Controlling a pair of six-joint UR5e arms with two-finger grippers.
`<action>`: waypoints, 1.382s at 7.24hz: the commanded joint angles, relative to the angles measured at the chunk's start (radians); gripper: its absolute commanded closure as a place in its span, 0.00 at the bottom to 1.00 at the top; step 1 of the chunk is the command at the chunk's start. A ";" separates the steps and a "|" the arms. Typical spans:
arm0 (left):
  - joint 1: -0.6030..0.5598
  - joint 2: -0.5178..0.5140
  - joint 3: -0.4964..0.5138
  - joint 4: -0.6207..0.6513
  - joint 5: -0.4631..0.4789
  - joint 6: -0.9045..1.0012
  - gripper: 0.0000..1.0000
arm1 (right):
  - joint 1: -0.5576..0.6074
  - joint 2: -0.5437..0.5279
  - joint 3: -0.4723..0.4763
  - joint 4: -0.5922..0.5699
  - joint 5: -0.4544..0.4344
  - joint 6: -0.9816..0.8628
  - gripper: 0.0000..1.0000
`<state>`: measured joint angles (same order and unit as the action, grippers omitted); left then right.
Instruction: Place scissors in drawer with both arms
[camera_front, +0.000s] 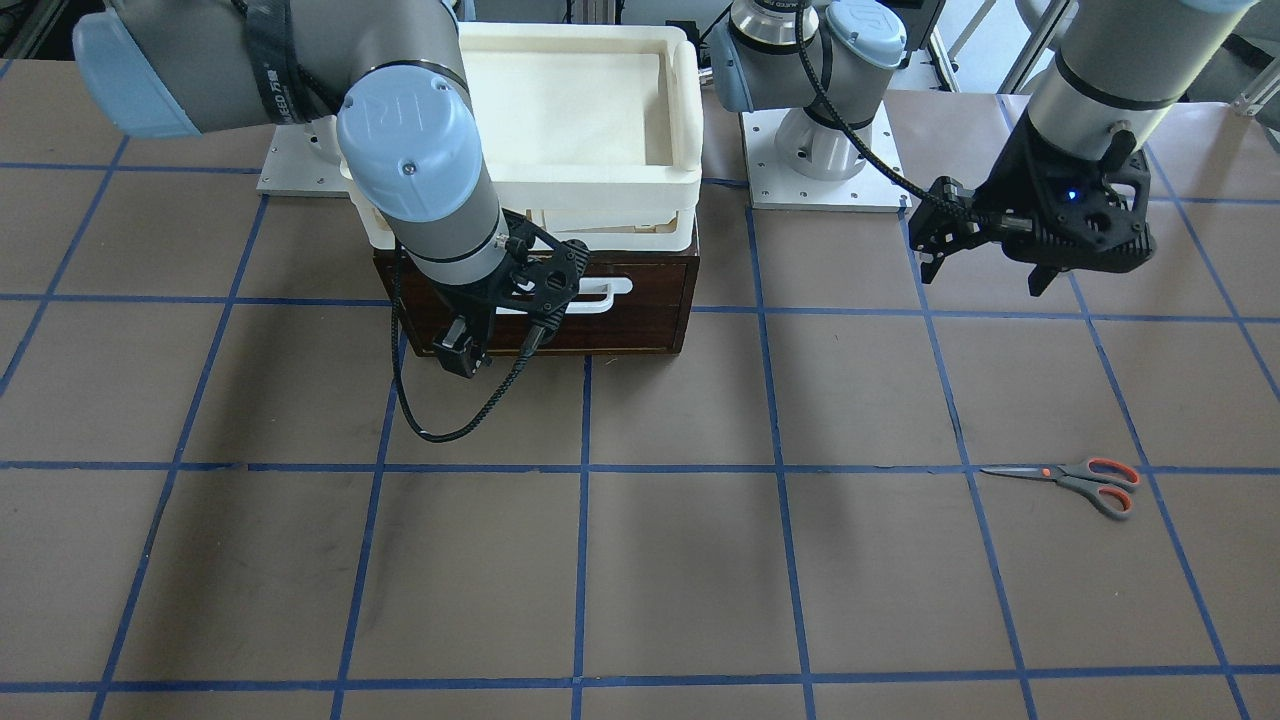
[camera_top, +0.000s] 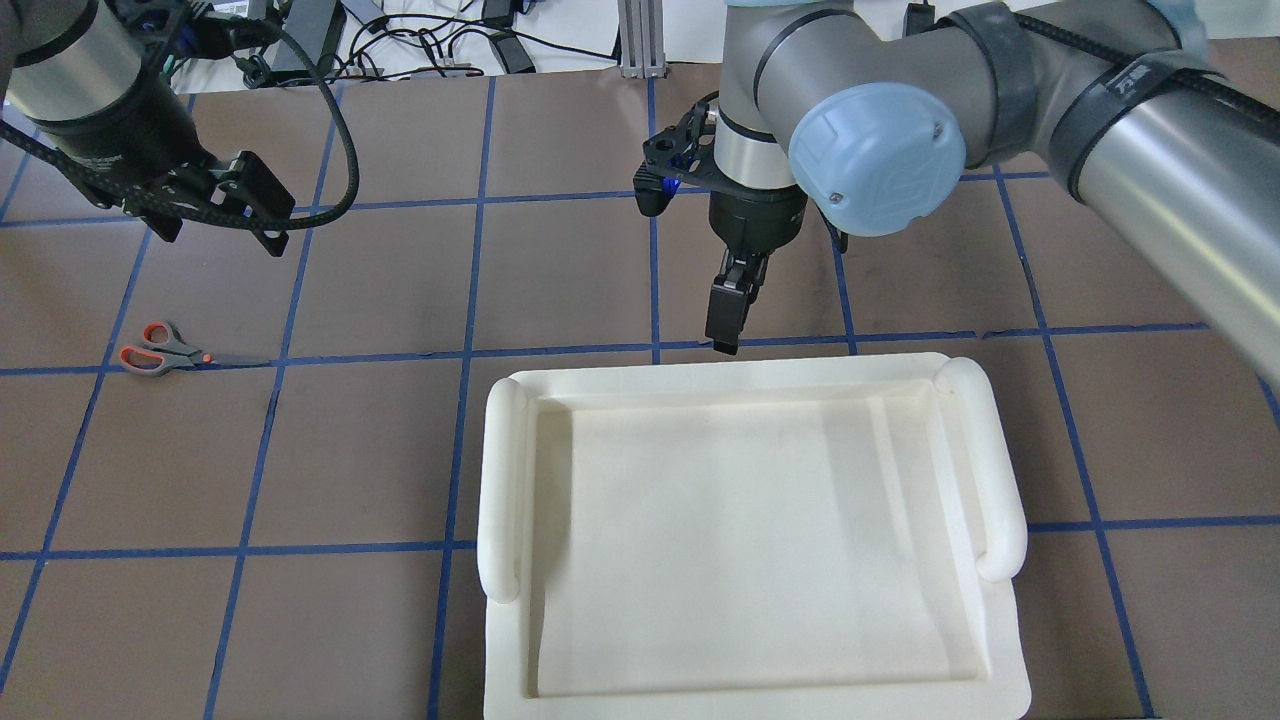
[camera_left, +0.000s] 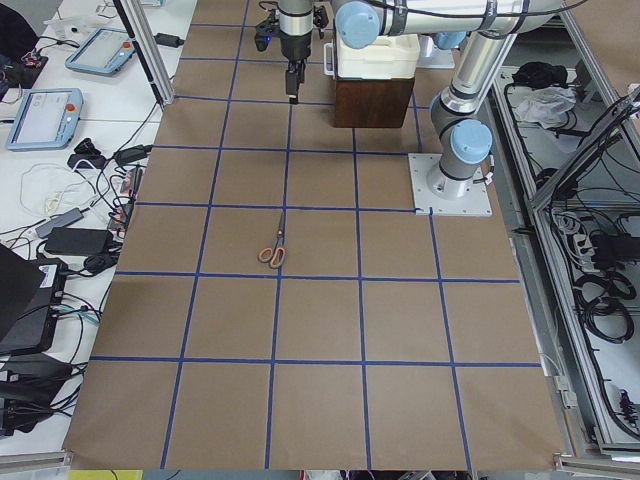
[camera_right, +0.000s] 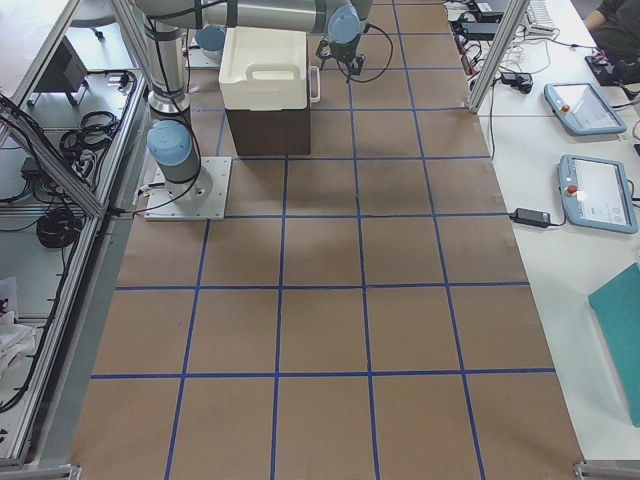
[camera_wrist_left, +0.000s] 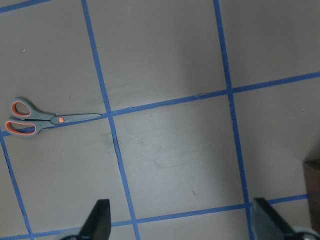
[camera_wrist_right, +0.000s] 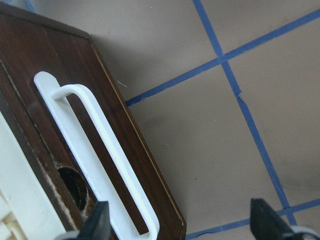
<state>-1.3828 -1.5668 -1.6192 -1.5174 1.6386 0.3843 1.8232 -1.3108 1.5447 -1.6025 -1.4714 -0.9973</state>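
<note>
Scissors (camera_front: 1075, 480): one small pair, flat on the desk (camera_front: 680, 580), blades shut. In the overhead view they sit at 9 o'clock, tips towards 3 o'clock along a blue tape line (camera_top: 400, 355), handles towards 9 o'clock. Nothing touches them. Left claw (camera_wrist_left: 182, 222): empty, jaws spread wide, off the desk at about 1 o'clock from the scissors in the overhead view and well apart from them. In its own wrist view the scissors lie at 9 o'clock. Drawer (camera_front: 640, 310): dark-brown front, pushed in, at 11 o'clock of the front-facing view, with the scissors at about 4 o'clock from it and well apart. White bar handle (camera_wrist_right: 100, 160): on the drawer front, ungripped. Right claw (camera_wrist_right: 182, 225): empty, jaws apart, just in front of the handle and not touching it. Tray (camera_top: 505, 480): cream-white, on top of the drawer's casing.
</note>
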 joint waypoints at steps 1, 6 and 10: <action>0.088 -0.009 -0.089 0.033 0.000 0.248 0.00 | -0.004 0.016 0.002 -0.063 0.000 -0.095 0.00; 0.300 -0.123 -0.133 0.034 0.021 0.979 0.00 | 0.042 0.062 -0.003 -0.047 -0.056 -0.320 0.00; 0.399 -0.257 -0.136 0.188 0.087 1.530 0.00 | 0.074 0.077 0.008 -0.043 -0.067 -0.334 0.00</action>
<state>-1.0120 -1.7755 -1.7527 -1.3989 1.7168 1.7073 1.8889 -1.2436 1.5517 -1.6436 -1.5371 -1.3240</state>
